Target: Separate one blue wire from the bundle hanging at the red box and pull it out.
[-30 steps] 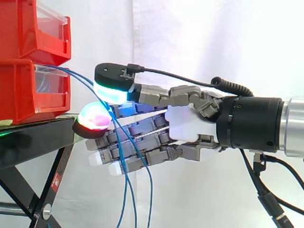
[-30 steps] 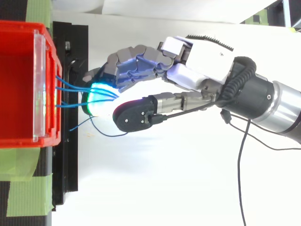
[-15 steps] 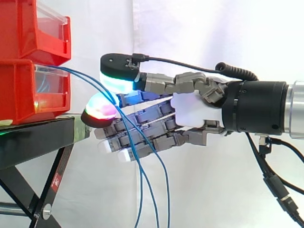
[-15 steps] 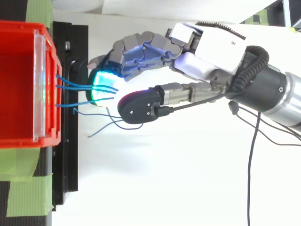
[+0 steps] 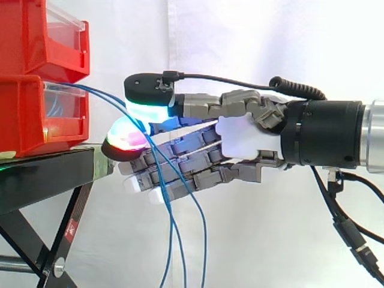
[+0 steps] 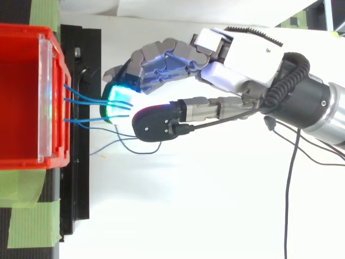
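Hand [image 5: 246, 141] has eased back a touch toward the red box [image 5: 36, 114] since half a second ago, and the loose wire end in the top view has swung nearer the stand [image 6: 81, 189].

Blue wires [image 6: 86, 100] leave the box front, pass between thumb pad and uppermost fingertip, then hang across the fingers [image 5: 180, 174].

Grip: thumb pinches the wires against that fingertip; the other fingers are bent and hold nothing.

Several strands look caught, so separation is judged unfinished.

Next: shed all but one strand, then draw level away from the box.

Pose: hand horizontal, thumb on top, pointing at the box.
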You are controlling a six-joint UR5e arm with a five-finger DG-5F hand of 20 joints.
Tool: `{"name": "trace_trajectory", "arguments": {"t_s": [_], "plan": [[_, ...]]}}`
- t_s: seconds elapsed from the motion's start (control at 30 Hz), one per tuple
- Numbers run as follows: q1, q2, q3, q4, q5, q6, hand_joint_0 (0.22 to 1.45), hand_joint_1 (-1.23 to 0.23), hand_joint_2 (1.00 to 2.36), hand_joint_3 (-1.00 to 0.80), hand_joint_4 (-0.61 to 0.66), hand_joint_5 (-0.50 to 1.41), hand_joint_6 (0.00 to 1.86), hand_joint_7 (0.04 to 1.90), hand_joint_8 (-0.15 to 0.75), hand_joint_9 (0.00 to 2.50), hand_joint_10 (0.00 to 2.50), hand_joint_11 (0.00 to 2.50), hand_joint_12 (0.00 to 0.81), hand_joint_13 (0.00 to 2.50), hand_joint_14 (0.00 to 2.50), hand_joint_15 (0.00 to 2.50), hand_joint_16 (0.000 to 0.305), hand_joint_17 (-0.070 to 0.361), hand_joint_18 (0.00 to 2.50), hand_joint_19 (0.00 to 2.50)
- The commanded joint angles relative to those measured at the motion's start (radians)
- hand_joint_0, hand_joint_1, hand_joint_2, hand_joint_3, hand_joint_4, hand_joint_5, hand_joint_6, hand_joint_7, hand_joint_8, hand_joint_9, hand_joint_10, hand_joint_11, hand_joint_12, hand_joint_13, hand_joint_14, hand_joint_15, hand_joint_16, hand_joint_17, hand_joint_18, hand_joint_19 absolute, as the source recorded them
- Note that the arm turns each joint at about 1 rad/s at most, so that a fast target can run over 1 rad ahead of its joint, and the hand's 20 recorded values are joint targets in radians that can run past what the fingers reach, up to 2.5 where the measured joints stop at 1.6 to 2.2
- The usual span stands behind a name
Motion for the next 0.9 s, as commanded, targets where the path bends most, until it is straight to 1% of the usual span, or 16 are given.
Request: {"name": "trace_trajectory", "arguments": {"t_s": [0.0,0.07,0.27,0.47,0.53,0.63,0.87], "plan": [[0.000,0.007,0.000,0.000,-0.001,-0.001,0.62,-0.68,1.02,-0.26,0.24,-0.21,0.86,0.86,0.328,0.51,0.01,0.30,0.414,0.64,0.01,0.42,0.057,0.128,0.60,0.45],[0.000,0.015,0.000,-0.002,-0.001,-0.001,0.62,-0.69,1.02,-0.26,0.24,-0.21,0.86,0.85,0.327,0.51,0.01,0.31,0.413,0.65,0.02,0.42,0.057,0.128,0.61,0.45],[0.003,0.015,0.000,-0.002,-0.010,-0.001,0.63,-0.69,1.02,-0.24,0.22,-0.21,0.87,0.84,0.330,0.52,0.01,0.32,0.417,0.67,0.02,0.43,0.057,0.127,0.64,0.45],[0.006,0.015,0.000,-0.003,-0.010,-0.001,0.63,-0.70,1.02,-0.22,0.22,-0.21,0.88,0.84,0.329,0.53,0.01,0.33,0.418,0.68,0.02,0.43,0.057,0.127,0.65,0.46],[0.006,0.015,0.000,-0.003,-0.011,-0.001,0.63,-0.70,1.02,-0.24,0.25,-0.22,0.87,0.84,0.330,0.53,0.01,0.33,0.418,0.68,0.02,0.44,0.057,0.127,0.65,0.47],[0.006,0.015,0.000,-0.003,-0.011,0.002,0.59,-0.69,1.02,-0.30,0.26,-0.22,0.86,0.84,0.331,0.53,0.01,0.33,0.422,0.68,0.02,0.44,0.057,0.129,0.64,0.47],[0.007,0.015,0.000,-0.005,-0.011,0.000,0.58,-0.71,1.01,-0.32,0.26,-0.22,0.86,0.86,0.333,0.52,0.01,0.33,0.425,0.67,0.02,0.44,0.058,0.130,0.63,0.47]]}}
